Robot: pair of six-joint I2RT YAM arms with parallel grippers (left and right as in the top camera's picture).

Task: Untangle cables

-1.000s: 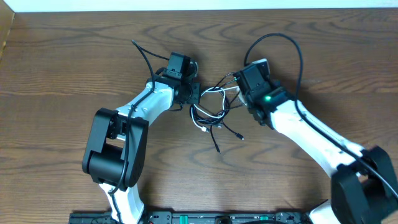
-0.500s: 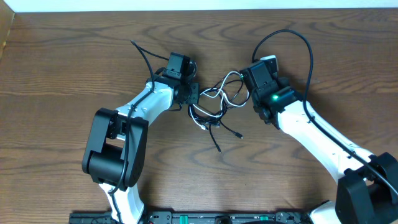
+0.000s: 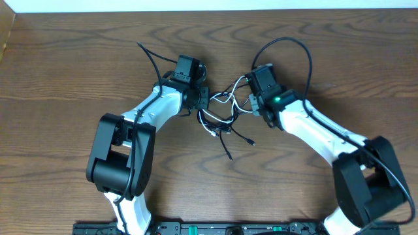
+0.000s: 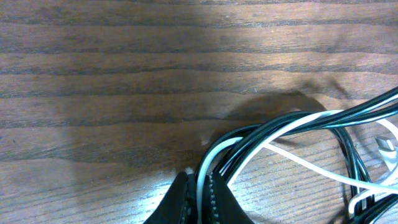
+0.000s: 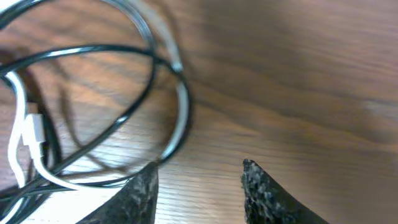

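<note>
The cables [image 3: 222,112] lie tangled on the wooden table between my two arms, white and black strands looped together. Two black ends [image 3: 228,155] trail toward the front. My left gripper [image 3: 204,99] sits at the tangle's left edge. In the left wrist view it [image 4: 200,186] is shut on a white cable [image 4: 208,158], with black strands [image 4: 341,134] curving off to the right. At the tangle's right edge, my right gripper [image 3: 251,103] is open. In its wrist view nothing lies between the fingertips [image 5: 199,171]. A cable loop [image 5: 183,106] touches the left fingertip [image 5: 146,180], and a white plug [image 5: 34,134] lies further left.
Thick black arm wires rise behind each wrist, one at the left [image 3: 149,55] and a big loop at the right [image 3: 307,59]. The table's back edge [image 3: 209,10] runs along the top. A black equipment bar [image 3: 196,228] lines the front edge.
My right gripper has opened and let go of the cable loop. It pulled right, then came back left toward the tangle. The loops have slackened. The left gripper has stayed in place.
</note>
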